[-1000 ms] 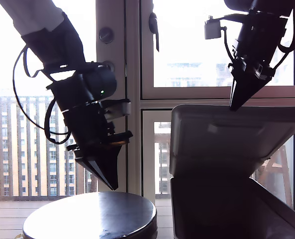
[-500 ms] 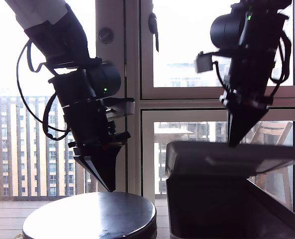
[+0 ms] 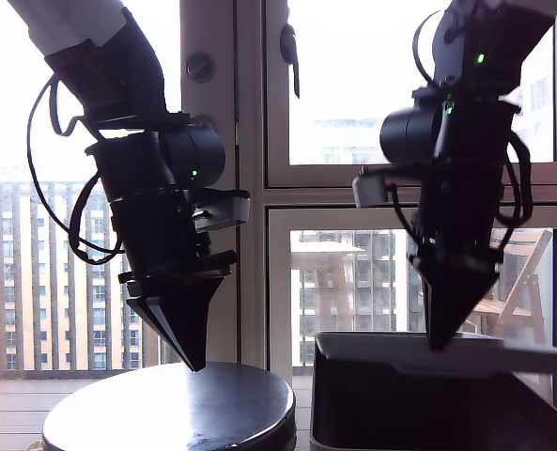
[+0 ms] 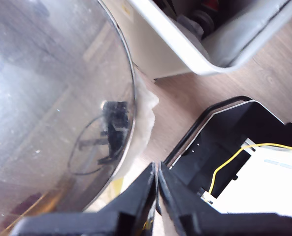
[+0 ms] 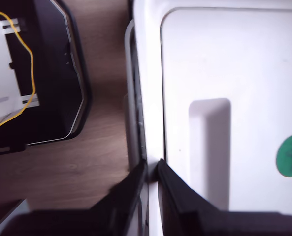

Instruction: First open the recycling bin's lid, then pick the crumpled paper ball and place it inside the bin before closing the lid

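As the task is standing: closing step seemingly finishing, since the lid is almost flat.
Recycling bin: sitting dark and boxy at the exterior view's right, beside the round trash can.
Lid: still held up over the bin's mouth, pale grey with a recessed panel and a round green mark.
Second gripper: pinching the lid's rim between narrow jaws, likely guiding it down.
First gripper: hanging closed and empty just above the trash can, out of the way.
Crumpled paper ball: showing in no view, probably lying inside the bin.
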You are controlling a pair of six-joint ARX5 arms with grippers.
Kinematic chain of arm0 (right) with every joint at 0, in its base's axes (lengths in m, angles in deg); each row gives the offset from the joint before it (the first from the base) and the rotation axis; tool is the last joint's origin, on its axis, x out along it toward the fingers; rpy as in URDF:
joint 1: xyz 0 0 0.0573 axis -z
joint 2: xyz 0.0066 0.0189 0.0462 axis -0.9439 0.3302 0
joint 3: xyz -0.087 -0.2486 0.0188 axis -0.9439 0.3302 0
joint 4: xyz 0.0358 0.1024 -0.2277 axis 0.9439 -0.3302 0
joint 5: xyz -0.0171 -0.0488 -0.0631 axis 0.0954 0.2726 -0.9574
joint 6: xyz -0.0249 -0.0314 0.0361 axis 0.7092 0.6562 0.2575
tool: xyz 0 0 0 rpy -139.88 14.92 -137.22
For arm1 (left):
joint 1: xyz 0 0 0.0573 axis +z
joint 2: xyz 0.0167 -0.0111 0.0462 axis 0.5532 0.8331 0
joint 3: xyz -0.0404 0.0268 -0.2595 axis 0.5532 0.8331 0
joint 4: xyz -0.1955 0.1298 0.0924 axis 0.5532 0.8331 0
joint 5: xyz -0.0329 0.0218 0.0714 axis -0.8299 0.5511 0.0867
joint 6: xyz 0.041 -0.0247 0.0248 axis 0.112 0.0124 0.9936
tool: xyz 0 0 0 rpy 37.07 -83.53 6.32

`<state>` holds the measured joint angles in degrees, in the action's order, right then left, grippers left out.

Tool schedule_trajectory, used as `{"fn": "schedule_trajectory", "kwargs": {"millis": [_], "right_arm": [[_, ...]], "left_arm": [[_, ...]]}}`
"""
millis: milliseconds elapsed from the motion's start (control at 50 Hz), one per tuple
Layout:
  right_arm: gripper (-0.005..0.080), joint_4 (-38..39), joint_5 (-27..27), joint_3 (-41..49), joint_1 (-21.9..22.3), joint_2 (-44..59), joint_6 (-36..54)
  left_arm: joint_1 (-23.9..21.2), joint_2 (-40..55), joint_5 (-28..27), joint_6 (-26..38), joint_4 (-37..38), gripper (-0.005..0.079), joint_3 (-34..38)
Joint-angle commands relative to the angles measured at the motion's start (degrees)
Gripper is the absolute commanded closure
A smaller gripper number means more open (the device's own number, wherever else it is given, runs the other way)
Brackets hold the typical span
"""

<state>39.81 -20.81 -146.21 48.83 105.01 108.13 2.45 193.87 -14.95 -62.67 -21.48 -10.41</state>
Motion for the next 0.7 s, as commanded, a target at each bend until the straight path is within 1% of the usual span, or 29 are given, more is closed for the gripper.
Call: {"fn": "schedule_trajectory", "kwargs": {"millis": [0, 40, 80, 180, 240, 300, 360, 400, 440, 500, 520, 540, 580, 680], "right_arm": [[0.0744, 0.2, 0.0, -0.4, 0.2, 1.1, -0.5], [0.0716, 0.2, 0.0, -0.4, 0.2, 1.3, -0.7], [0.0665, 0.4, 0.0, -0.4, 0.1, 1.3, -0.7], [0.0491, 0.6, 0.0, -0.4, -0.2, 1.3, -2.5], [0.0448, 0.3, 0.0, -0.4, -0.2, 1.3, -3.1], [0.0445, 0.1, 0.0, -0.4, -0.2, 1.3, -3.5], [0.0456, -0.6, 0.0, -0.5, -0.2, 1.3, -4.4], [0.0480, -1.3, -0.1, -0.5, -0.2, 1.3, -5.2], [0.0554, -2.0, -0.3, -0.5, -0.2, 1.3, -6.5], [0.0752, -3.4, -0.3, -0.5, -0.2, 1.3, -7.7], [0.0769, -3.8, -0.2, -0.5, -0.2, 1.2, -8.0], [0.0752, -4.2, -0.1, -0.5, -0.2, 1.2, -8.4], [0.0767, -4.3, 0.0, -0.5, -0.2, 1.1, -10.3], [0.0765, -2.2, 0.0, -0.5, -0.2, 0.5, -19.1]], "left_arm": [[0.0, -1.3, -0.1, 0.5, -0.1, 0.0762, 0.3], [0.0, -1.3, -0.1, 0.5, -0.3, 0.0762, 0.3], [0.0, -1.3, -0.1, 0.5, -0.5, 0.0762, 0.3], [0.0, -1.3, -0.1, 0.5, -0.6, 0.0762, 0.3], [0.0, -1.3, -0.1, 0.5, -0.5, 0.0762, 0.3], [0.0, -1.3, -0.1, 0.5, -0.4, 0.0762, 0.3], [0.0, -1.3, -0.1, 0.5, -0.1, 0.0762, 0.3], [0.0, -1.3, -0.1, 0.5, 0.2, 0.0762, 0.3], [0.0, -1.3, -0.1, 0.5, 0.6, 0.0762, 0.3], [0.0, -1.3, -0.1, 0.5, 1.1, 0.0762, 0.3], [0.0, -1.3, -0.1, 0.5, 1.2, 0.0762, 0.3], [0.0, -1.3, -0.1, 0.5, 1.2, 0.0762, 0.3], [0.0, -1.4, -0.1, 0.5, 1.2, 0.0762, 0.3], [0.0, -2.1, -0.1, 0.0, 1.2, 0.0762, 0.3]]}}
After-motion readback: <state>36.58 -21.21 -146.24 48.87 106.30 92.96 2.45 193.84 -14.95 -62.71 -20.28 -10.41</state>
